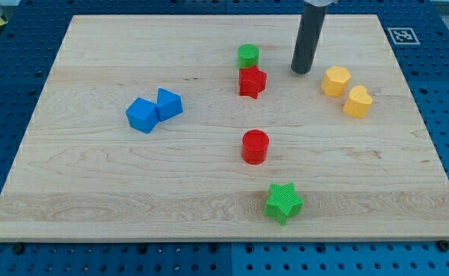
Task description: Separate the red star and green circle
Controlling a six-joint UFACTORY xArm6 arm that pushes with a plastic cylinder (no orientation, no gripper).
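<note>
Red and green sit pressed together at the far middle of the pale wooden board [94, 192]: the red star [252, 81] lies just nearer than the green circle [248, 55], and the two touch, the circle directly behind the star. My tip [302, 71] rests on the board to their right, near both but apart from them, roughly level with the seam between the two blocks. It touches no block.

The rod stands upright, a straight dark cylinder coming down from the view's top edge, where its upper part is cut off. It is a plain pushing rod with no jaws, so there is nothing on it to open or close, and it holds nothing.

To the right of my tip lie two yellow blocks: the hexagon on the left [335, 80] and the heart on the right [358, 101], close together and perhaps touching, the right one a little nearer. On the left half of the board two blue blocks touch each other: the left blue block [141, 115] and the right blue block [168, 103]. A red cylinder [255, 146] stands alone near the middle, nearer than the star, and a green star [283, 202] lies by the near edge. No containers appear on the board; every block rests directly on the wood.
</note>
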